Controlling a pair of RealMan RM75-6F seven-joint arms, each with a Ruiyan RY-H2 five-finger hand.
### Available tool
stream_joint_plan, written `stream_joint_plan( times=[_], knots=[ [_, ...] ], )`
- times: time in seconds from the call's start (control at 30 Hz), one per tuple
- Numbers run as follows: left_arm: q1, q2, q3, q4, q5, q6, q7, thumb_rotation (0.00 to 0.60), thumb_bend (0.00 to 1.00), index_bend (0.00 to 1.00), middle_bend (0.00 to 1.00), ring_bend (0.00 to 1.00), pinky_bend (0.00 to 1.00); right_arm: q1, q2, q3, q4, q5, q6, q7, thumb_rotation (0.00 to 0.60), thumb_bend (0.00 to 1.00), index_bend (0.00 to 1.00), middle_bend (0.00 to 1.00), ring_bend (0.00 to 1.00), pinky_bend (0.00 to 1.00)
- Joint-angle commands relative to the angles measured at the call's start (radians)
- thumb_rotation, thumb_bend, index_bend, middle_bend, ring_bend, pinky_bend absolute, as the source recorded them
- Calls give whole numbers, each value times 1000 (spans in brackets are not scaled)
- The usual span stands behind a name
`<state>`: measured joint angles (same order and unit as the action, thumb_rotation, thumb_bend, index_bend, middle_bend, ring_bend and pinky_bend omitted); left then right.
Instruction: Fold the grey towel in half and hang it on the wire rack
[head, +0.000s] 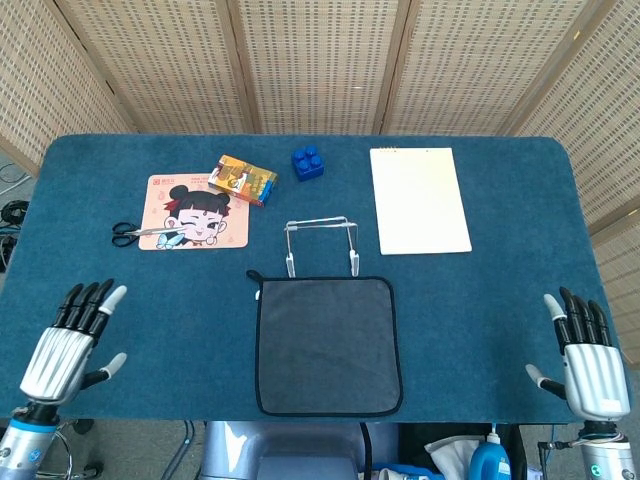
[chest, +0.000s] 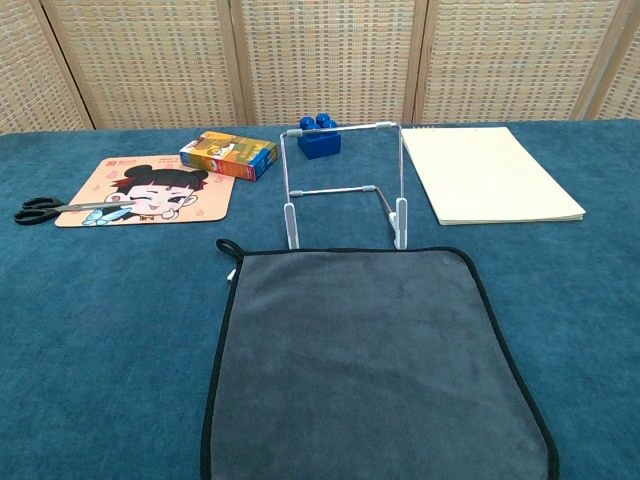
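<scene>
Grey towel (head: 328, 344) flat, unfolded | left hand (head: 68, 345), right hand (head: 589, 362) empty, fingers spread | risk: uneven fold slipping off wire rack (head: 320, 243)

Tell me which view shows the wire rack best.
The chest view: the wire rack stands side-on, with top bar, crossbar and feet clear behind the grey towel. The head view sees it from above, small and foreshortened.

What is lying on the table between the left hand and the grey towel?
Nothing: in the head view, only bare blue table cloth stretches between the left hand and the grey towel.
</scene>
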<state>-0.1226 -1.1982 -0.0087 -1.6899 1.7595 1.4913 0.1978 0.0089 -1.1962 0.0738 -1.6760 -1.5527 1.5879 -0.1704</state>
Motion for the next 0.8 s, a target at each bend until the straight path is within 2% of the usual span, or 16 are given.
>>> stream_joint_plan(
  times=[0.03,0.17,0.37,0.6,0.8],
  knots=[
    [-165,-86,-13,222,220,-27,-167,600,237,0,0,0,0,5,-2,9,7,21,-14,-4,600,0,0,0,0,0],
    [-267,-177,-8,406,324,-37,-226,600,237,0,0,0,0,11,-8,17,16,44,-27,-17,600,0,0,0,0,0],
    [-387,-281,19,618,430,-33,-287,600,239,0,0,0,0,26,-12,12,38,40,-54,-10,600,0,0,0,0,0],
    [-458,-369,56,767,456,-49,-335,600,240,18,0,0,0,33,-14,3,45,28,-63,-5,600,0,0,0,0,0],
    [-498,-422,107,884,460,-47,-383,600,243,35,0,0,0,36,-18,12,52,59,-75,-12,600,0,0,0,0,0]
  ],
)
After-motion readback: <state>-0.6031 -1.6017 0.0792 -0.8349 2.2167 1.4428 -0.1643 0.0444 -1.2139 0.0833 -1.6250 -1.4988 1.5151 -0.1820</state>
